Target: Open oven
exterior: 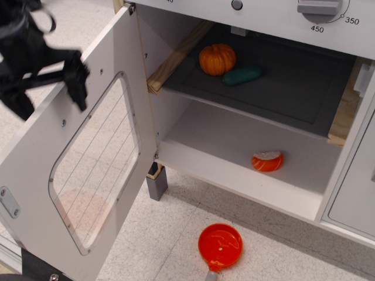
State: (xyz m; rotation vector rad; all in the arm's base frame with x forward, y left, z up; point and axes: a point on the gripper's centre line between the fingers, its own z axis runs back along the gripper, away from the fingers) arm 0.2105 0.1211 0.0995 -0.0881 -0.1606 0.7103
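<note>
- Observation.image is showing the large light-grey toy oven [246, 117] with its wire-windowed door [88, 170] standing wide open
- Black gripper [50, 88] is hovering, fingers [76, 88] spread, gripping nothing
- Task is looking essentially finished

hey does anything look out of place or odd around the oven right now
One thing: an orange pan lies on the floor in front of the oven, below its open door. Inside, the pumpkin, the teal piece and the salmon piece sit undisturbed.

The end effector [50, 96] is matte black, blurred, with two blunt fingers [78, 88] and a looping black cable [47, 20] above.
</note>
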